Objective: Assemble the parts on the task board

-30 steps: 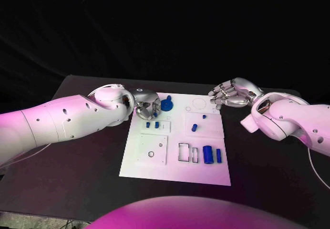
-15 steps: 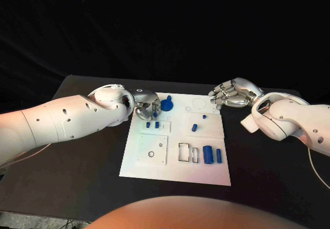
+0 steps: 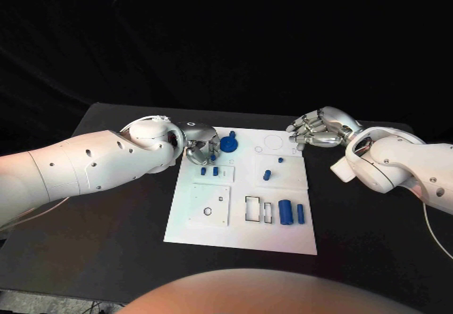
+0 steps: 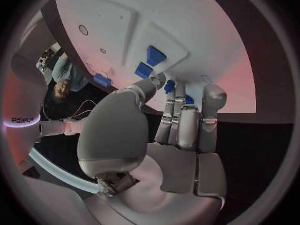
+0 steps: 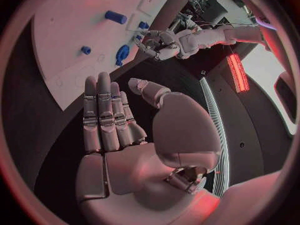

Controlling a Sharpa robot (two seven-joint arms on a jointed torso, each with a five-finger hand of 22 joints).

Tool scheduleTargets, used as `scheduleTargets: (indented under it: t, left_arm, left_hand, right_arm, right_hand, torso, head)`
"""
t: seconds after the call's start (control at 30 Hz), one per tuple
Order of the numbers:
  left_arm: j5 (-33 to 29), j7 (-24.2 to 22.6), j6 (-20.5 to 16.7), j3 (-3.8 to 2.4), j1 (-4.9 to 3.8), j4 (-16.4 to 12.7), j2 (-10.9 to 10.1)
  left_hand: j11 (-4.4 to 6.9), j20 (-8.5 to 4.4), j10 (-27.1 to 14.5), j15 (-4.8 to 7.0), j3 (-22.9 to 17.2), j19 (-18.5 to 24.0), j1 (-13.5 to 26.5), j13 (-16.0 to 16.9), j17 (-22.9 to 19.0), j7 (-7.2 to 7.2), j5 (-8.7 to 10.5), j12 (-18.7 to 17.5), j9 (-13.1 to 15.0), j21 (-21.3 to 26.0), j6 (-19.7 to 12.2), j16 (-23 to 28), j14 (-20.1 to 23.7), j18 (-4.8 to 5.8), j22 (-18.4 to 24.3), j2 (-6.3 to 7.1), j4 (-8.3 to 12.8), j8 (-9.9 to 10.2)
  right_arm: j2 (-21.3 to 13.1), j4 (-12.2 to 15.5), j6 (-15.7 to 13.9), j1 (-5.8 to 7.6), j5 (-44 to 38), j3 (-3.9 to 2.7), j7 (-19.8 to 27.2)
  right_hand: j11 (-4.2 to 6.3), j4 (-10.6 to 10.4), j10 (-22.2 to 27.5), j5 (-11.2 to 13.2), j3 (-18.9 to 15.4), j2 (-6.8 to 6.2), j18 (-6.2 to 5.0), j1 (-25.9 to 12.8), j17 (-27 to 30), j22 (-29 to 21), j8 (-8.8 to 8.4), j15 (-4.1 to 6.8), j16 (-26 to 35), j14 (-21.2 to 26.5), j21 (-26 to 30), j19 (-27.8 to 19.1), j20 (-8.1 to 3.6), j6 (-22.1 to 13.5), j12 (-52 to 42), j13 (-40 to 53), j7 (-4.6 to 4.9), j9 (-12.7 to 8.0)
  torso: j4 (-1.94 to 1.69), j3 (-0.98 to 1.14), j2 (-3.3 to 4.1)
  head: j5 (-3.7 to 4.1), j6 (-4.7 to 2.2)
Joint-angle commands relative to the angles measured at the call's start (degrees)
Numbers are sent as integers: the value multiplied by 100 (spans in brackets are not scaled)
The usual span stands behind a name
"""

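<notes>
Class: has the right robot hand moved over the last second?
No. The right robot hand keeps its place at the task board's far right corner.

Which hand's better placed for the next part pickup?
Probably left. The left hand hangs over the task board's far-left corner, beside the flat round blue part. The right hand hovers open off the board's far-right edge, over the black table.
</notes>
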State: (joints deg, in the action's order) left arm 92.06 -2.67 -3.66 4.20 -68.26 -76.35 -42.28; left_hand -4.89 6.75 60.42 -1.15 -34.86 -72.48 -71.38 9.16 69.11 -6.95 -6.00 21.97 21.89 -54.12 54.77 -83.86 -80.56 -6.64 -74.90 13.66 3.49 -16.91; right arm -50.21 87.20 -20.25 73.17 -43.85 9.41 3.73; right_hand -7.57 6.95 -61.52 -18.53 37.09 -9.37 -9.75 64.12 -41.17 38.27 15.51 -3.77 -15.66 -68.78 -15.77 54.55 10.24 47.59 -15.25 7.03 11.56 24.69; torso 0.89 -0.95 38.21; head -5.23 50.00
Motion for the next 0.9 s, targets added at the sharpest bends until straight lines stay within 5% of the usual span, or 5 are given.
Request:
scheduleTargets:
  t: [0.03,0.53,0.9]
  left_arm:
    - [-23,13,-17,-1,1,-11,-1]
    - [-26,26,-58,-1,1,-12,-12]
    - [-79,19,-102,-1,1,1,-13]
  left_hand:
    - [-15,25,-58,-10,40,41,31,10,-31,-3,-36,-30,10,38,-42,34,36,-8,-589,-2,8,22]
    - [-57,55,-152,-44,61,56,11,26,-99,2,-30,-34,21,57,-50,48,80,-10,-584,-11,6,42]
    - [-129,133,-381,-111,137,75,-13,91,-269,81,-26,8,-49,64,-495,71,182,-23,-580,-1,-9,281]
  right_arm:
    - [5,-2,53,-5,-17,0,45]
    - [4,-5,54,-9,-16,0,41]
    - [5,-3,56,-10,-15,0,42]
  right_hand:
    - [4,-34,33,-39,-14,-46,-69,8,-5,-5,23,-1,8,-50,20,29,-1,-34,-27,-8,-18,5]
    - [4,-34,33,-39,-14,-46,-69,8,-5,-5,23,-1,8,-50,20,29,-1,-34,-27,-8,-18,5]
    - [4,-34,33,-39,-14,-46,-69,8,-5,-5,23,-1,8,-50,20,29,-1,-34,-27,-8,-18,5]
  torso:
    - [2,-1,-2]
    - [2,0,-1]
    - [5,2,0]
  head:
    - [-5,0]
    - [-9,0]
    - [-7,0]
